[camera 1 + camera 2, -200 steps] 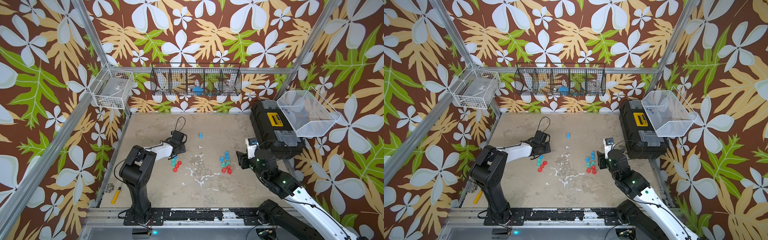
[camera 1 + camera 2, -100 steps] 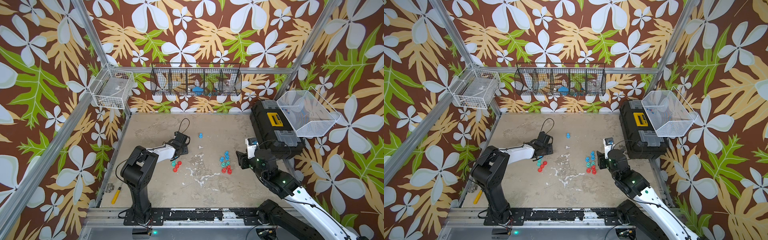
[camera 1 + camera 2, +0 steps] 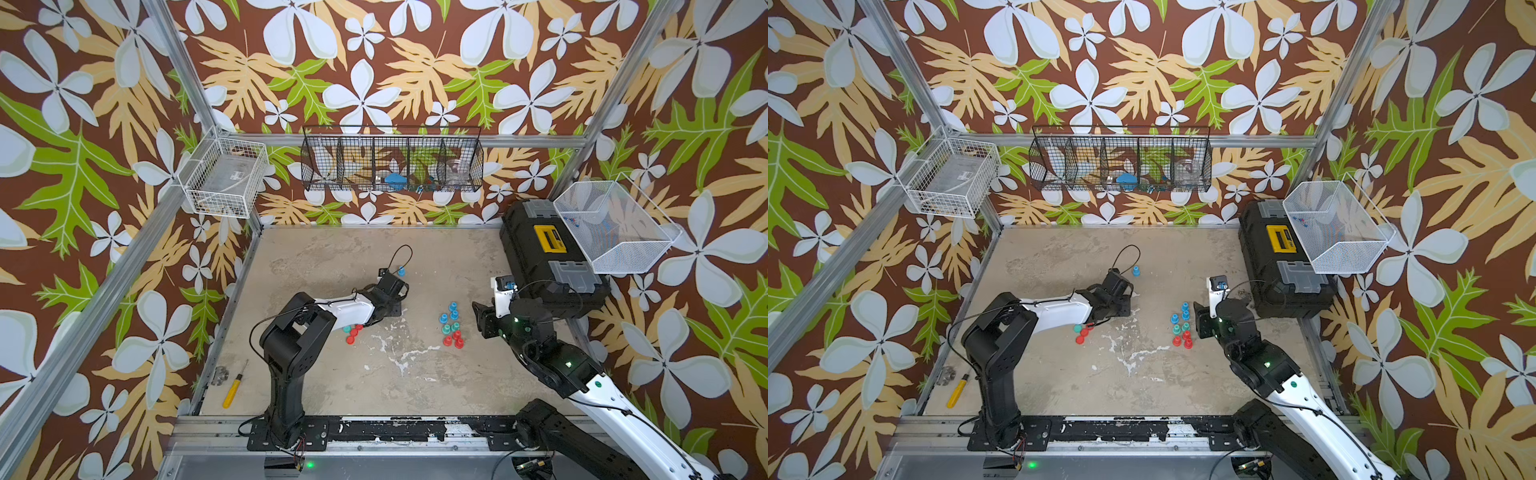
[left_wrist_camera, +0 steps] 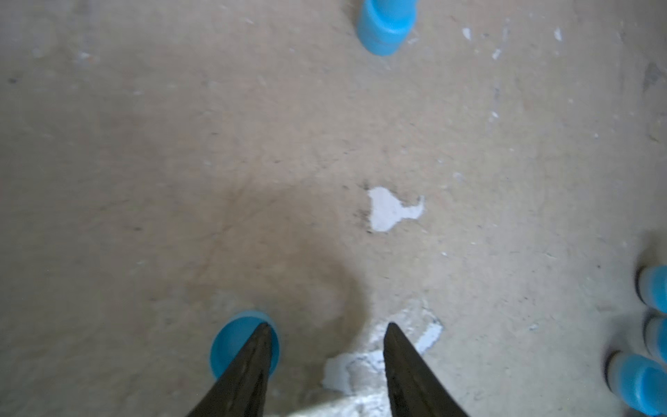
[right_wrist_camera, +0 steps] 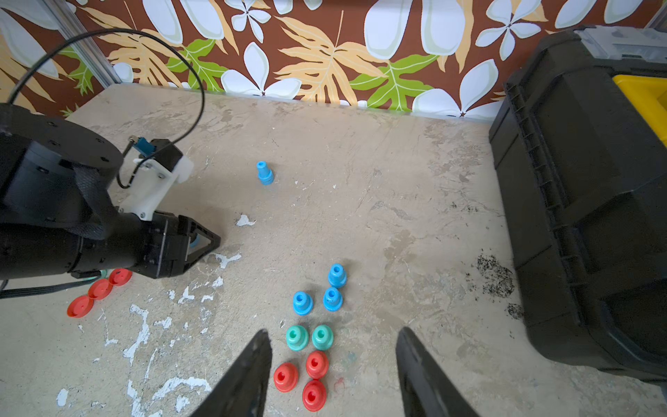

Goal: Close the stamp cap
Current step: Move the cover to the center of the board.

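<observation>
Several small blue, green and red stamps stand clustered right of the table's middle, seen in both top views. My right gripper hangs open to the right of them, high above the table, nothing gripped. One blue stamp stands alone farther back. My left gripper is low over the table, open, with bare table between its fingers. A blue cap lies on the table, partly hidden behind one finger and moving along with it. Red caps lie beside the left arm.
A black toolbox stands along the right edge with a white mesh bin above it. Wire baskets hang on the back wall. A yellow screwdriver lies at the front left.
My left gripper has slid to the right, away from the red caps and toward the table's middle. The right arm has stayed where it was.
</observation>
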You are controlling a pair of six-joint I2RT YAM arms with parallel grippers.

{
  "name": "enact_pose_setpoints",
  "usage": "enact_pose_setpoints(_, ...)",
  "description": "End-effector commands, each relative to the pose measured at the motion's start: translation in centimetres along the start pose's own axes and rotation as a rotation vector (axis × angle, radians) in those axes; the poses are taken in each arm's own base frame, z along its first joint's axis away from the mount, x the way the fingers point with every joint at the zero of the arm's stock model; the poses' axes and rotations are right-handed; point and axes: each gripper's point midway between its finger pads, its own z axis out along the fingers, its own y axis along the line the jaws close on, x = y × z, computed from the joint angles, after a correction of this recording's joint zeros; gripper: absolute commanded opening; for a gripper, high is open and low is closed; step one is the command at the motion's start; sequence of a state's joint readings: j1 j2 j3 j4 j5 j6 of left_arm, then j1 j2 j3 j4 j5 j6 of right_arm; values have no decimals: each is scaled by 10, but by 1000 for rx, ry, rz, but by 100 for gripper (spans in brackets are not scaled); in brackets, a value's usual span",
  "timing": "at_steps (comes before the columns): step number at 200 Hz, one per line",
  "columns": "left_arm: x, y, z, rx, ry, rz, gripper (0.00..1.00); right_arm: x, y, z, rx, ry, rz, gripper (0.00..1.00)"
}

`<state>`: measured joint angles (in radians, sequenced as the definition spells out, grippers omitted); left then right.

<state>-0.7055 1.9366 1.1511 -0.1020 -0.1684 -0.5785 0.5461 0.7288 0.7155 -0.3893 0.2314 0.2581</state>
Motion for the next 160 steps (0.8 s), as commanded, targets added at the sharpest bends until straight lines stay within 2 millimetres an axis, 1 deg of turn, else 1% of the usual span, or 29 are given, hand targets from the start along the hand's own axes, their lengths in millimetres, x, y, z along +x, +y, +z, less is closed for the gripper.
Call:
enact_pose_setpoints(1,30,-7,6,-28,100,38,52,-5,2,-1,-8,-16,8,57)
enact_pose_setpoints(24,37,-29,3,5,104,60,52,-5,2,-1,-9,-17,9,57)
enact_pose_setpoints(40,37,-37,-2,17,93,69,52,-5,2,-2,-9,-18,10,57)
enact_pose_setpoints(80,30,-42,-12,34,79,63,52,-5,3,-1,-14,-18,9,57)
enact_pose_setpoints(114,30,-47,-20,54,72,66,52,-3,4,2,-17,-8,8,57)
enact_pose_setpoints(160,31,-47,-33,69,65,64,52,2,8,7,-30,21,1,57)
